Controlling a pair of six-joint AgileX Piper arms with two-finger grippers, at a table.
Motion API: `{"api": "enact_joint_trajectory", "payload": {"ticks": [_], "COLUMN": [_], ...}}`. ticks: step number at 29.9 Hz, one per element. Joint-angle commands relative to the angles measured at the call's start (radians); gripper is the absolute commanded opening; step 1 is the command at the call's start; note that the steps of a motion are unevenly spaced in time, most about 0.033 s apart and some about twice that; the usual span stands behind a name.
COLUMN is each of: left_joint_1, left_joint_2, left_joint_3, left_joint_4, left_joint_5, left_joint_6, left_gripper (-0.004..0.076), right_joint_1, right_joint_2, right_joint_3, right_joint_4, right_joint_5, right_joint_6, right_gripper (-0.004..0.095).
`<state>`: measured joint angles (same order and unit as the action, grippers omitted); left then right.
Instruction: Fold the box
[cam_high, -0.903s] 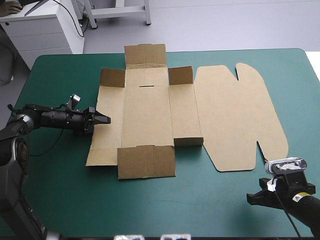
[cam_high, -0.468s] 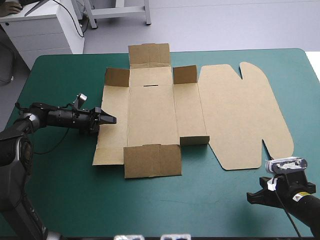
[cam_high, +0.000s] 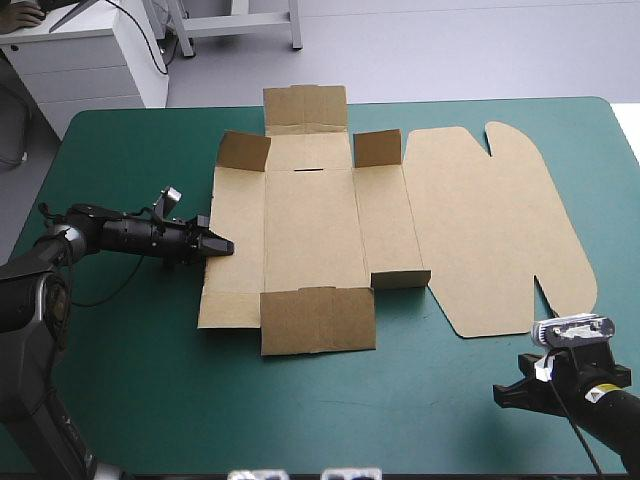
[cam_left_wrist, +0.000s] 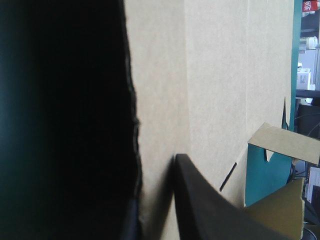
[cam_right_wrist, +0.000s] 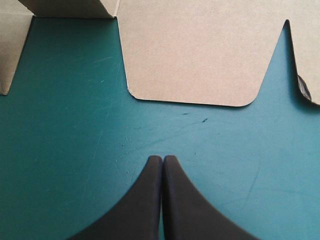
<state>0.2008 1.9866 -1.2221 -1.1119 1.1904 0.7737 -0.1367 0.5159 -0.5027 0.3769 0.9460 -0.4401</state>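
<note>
The brown box (cam_high: 310, 230) lies as a cut sheet in the middle of the teal-green table. Its two small far flaps (cam_high: 245, 150) are tilted up and its wide lid panel (cam_high: 500, 220) lies flat to the right. My left gripper (cam_high: 225, 246) is low at the sheet's left edge and shut on the box. In the left wrist view one black finger (cam_left_wrist: 200, 205) lies on top of the board (cam_left_wrist: 215, 75), while the other is under it. My right gripper (cam_high: 497, 397) rests shut near the front right corner. Its tips (cam_right_wrist: 162, 157) are a short way from the lid's rounded tab (cam_right_wrist: 195, 55).
A strip of bare teal-green cover (cam_high: 300, 410) runs between the box and the table's front edge. The lid's right side reaches close to the table's right edge (cam_high: 628, 200).
The left gripper has moved to the right with the box's left edge held, and the whole sheet has slid right and slightly away. The right gripper has stayed still.
</note>
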Motion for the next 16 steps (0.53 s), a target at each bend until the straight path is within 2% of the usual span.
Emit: {"api": "enact_joint_trajectory", "payload": {"ticks": [1, 2, 9, 16], "left_joint_1": [-0.015, -0.015, -0.015, -0.027], "left_joint_2": [-0.028, -0.028, -0.028, -0.058], "left_joint_3": [-0.011, -0.011, -0.014, -0.121], "left_joint_4": [-0.033, -0.033, -0.024, 0.095], "left_joint_5": [0.104, 0.104, 0.104, 0.104], "left_joint_6": [0.002, 0.004, 0.01, -0.001], "left_gripper": [0.0021, 0.0004, 0.0013, 0.0006], "right_joint_1": [0.003, 0.003, 0.003, 0.003], "right_joint_2": [0.009, 0.009, 0.009, 0.009], "right_joint_3": [-0.023, -0.023, -0.023, -0.023], "right_joint_4": [0.025, 0.025, 0.025, 0.026], "right_joint_5": [-0.043, -0.043, -0.043, -0.043], "right_joint_6": [-0.001, -0.001, -0.001, -0.001], "right_gripper": [-0.0019, -0.0019, -0.0019, -0.0019]}}
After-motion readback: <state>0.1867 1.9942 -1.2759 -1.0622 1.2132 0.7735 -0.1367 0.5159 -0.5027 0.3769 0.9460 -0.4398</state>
